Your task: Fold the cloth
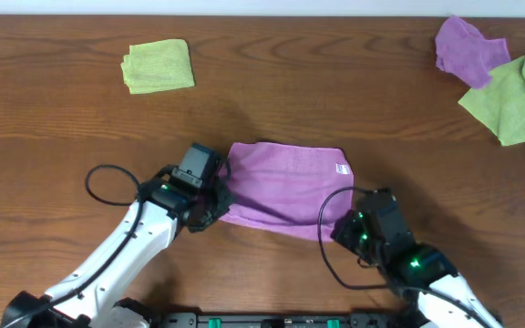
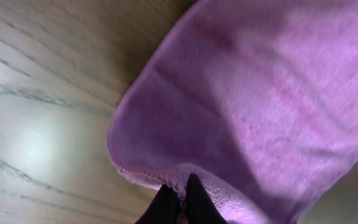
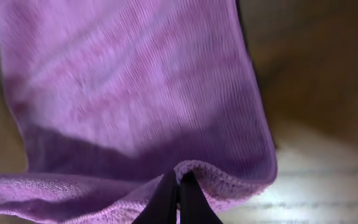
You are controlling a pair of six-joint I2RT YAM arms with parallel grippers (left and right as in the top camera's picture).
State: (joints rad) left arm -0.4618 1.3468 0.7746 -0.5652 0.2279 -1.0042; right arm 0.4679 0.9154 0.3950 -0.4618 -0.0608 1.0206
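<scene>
Likely light and limp, the purple cloth (image 1: 285, 178) at frame centre suits corner holds; the jaws of the left gripper (image 2: 184, 185) and right gripper (image 3: 179, 178) are clamped on its 2 lower corners.

Purple cloth (image 1: 285, 187) with white tag (image 1: 343, 169), dark brown wood-grain table (image 1: 335, 82), lime-green folded cloth (image 1: 159, 66), second purple cloth (image 1: 468, 50)
</scene>
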